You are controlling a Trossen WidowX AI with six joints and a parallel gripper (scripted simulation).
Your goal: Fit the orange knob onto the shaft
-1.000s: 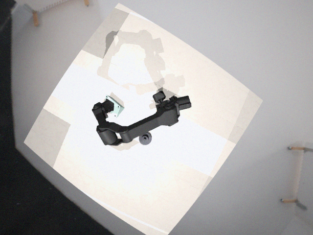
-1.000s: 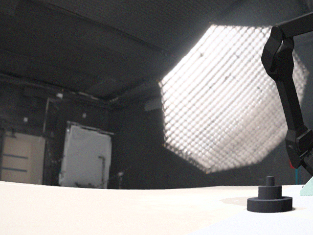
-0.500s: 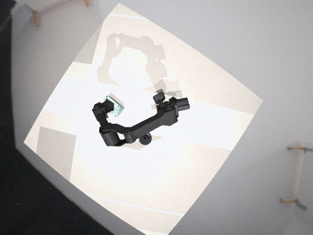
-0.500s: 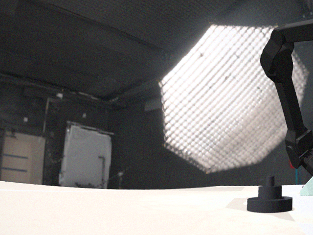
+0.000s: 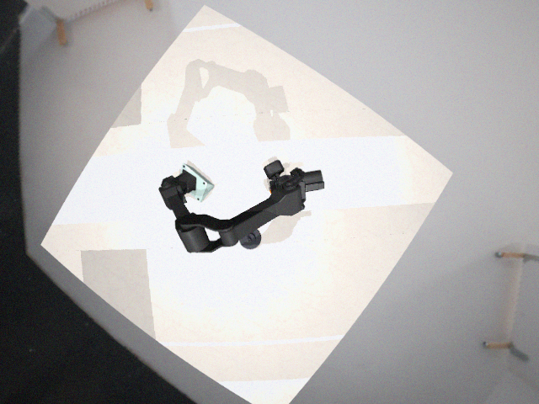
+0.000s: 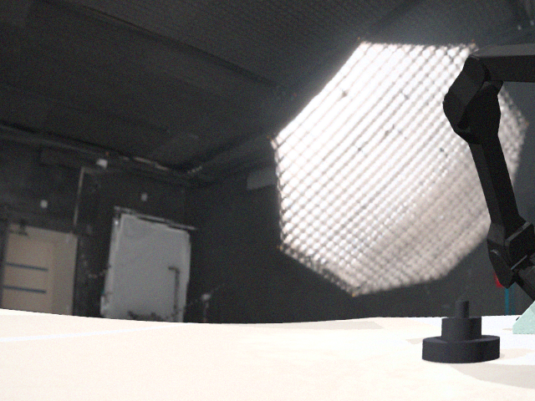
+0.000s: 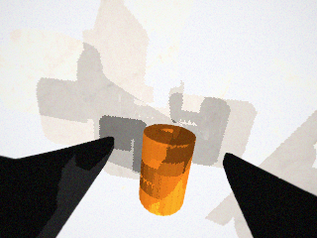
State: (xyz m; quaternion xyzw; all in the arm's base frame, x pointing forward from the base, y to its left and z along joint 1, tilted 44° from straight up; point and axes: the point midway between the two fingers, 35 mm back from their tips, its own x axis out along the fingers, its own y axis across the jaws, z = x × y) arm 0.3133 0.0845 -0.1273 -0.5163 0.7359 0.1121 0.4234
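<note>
- At the left in the top view, there is the pale green base plate (image 5: 204,188) (image 6: 525,323), and the black arm (image 5: 261,213) (image 6: 496,181) rises from it.
- Next to the right comes the round pedestal (image 5: 252,244) (image 6: 461,349), which stands on the table (image 5: 243,295) (image 6: 216,357). Its dark shaft (image 5: 251,237) (image 6: 462,308) is upright and bare; the knob is not on it.
- Further right, the orange knob (image 5: 270,190) (image 7: 165,171) stands on the table, apart from the pedestal. From the top only a small orange piece of it is visible, but the wrist view shows its round upper face with the hole.
- At the right end of the arm is the gripper (image 5: 284,184) (image 7: 167,150). Its jaws are wide open and hold nothing. In the wrist view the knob appears between the two fingertips, with a gap on each side; how high they are above the table, I cannot tell.
</note>
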